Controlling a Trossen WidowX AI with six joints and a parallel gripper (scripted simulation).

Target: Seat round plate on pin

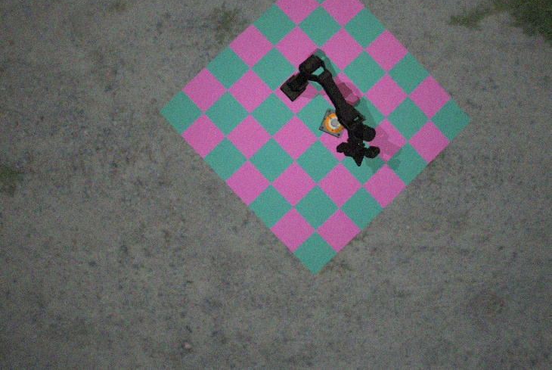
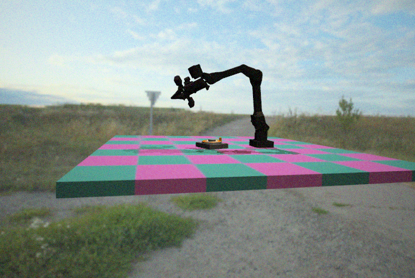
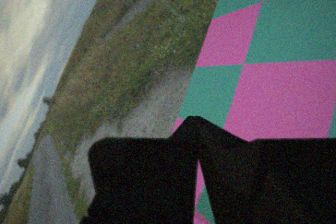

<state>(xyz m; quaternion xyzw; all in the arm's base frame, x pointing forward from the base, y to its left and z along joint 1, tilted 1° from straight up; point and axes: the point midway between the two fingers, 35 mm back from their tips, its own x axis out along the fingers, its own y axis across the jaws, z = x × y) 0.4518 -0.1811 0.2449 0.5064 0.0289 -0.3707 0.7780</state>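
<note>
The round orange plate (image 1: 330, 122) (image 2: 211, 142) sits on the post of the small dark square base (image 1: 324, 127) (image 2: 211, 146) near the middle of the checkered platform. It is too small to tell whether it lies flat, and I cannot make out the pin or the hole. My gripper (image 1: 358, 162) (image 2: 173, 96) (image 3: 193, 122) is shut and empty. It hangs high in the air, well above the plate and off to one side, tilted down. In the wrist view the black fingers meet at their tips, with only platform squares, ground and sky beyond them. The plate does not show there.
The pink and green checkered platform (image 1: 249, 133) (image 2: 167, 170) (image 3: 286, 91) is raised above gravel and grass. The arm's foot (image 1: 294, 87) (image 2: 261, 142) stands close beside the base. A signpost (image 2: 152, 95) stands far behind.
</note>
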